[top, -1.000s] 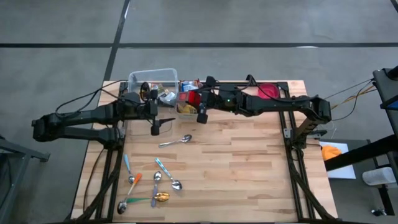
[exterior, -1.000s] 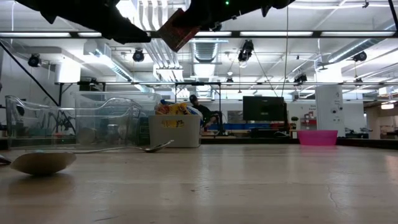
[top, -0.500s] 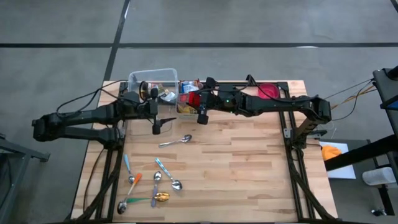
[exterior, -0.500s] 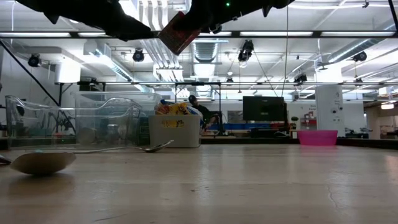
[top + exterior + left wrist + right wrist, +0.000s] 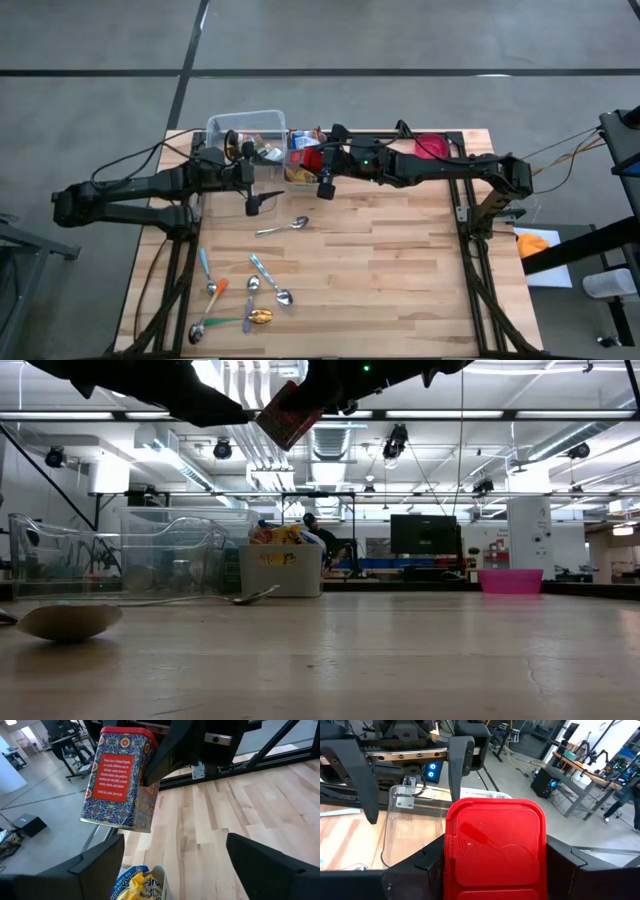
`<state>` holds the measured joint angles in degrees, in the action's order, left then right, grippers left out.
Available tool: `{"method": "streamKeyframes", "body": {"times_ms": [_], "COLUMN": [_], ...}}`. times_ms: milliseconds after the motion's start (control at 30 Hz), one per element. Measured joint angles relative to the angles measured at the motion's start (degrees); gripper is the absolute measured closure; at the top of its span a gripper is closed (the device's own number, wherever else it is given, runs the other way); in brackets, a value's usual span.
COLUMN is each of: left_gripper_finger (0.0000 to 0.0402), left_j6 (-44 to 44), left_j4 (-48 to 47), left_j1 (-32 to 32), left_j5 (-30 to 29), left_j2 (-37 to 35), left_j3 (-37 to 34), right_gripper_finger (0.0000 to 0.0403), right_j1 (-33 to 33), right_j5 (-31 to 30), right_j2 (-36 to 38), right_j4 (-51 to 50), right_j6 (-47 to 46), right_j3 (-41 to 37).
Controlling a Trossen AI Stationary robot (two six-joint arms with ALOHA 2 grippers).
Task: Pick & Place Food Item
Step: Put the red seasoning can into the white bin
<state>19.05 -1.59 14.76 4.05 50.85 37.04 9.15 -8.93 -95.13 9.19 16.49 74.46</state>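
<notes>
Above the back edge of the table (image 5: 400,260), my right gripper (image 5: 318,160) is clamped on the red-lidded tin (image 5: 120,780), holding it tilted in the air over the white food bin (image 5: 280,570) so it clears the packets stacked in there. My left gripper (image 5: 250,195) hangs just beside the clear bin (image 5: 245,125) with its fingers (image 5: 95,867) spread wide and nothing between them (looks like a handover stance, facing the tin, though that's my read only). Spoons (image 5: 250,295) sit close together at the front-left, out of the way.
</notes>
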Motion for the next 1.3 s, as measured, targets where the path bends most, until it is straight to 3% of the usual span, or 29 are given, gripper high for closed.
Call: {"method": "streamKeyframes", "body": {"times_ms": [167, 367, 833, 1300], "left_gripper_finger": [0.0077, 0.0098, 0.0102, 0.0102], "left_j6": [-2.17, -4.08, -3.87, -4.01], "left_j4": [-2.13, -3.61, 3.32, 3.55], "left_j1": [0.0, -0.04, -0.04, -0.04], "left_j5": [0.0, 0.02, 0.63, 0.6], "left_j2": [0.0, 0.0, 0.04, 0.02], "left_j3": [0.0, 0.0, 0.0, 0.0], "right_gripper_finger": [0.0184, 0.0184, 0.0184, 0.0184], "right_j1": [-0.02, -0.07, -0.04, -0.02], "right_j5": [1.15, 12.36, 14.05, 13.92], "right_j2": [0.0, 0.0, -1.82, -3.85], "right_j4": [-0.02, 1.7, 6.65, 10.44], "right_j6": [-0.02, -1.08, -1.26, 0.17], "right_j3": [0.0, 0.0, 0.02, 0.02]}}
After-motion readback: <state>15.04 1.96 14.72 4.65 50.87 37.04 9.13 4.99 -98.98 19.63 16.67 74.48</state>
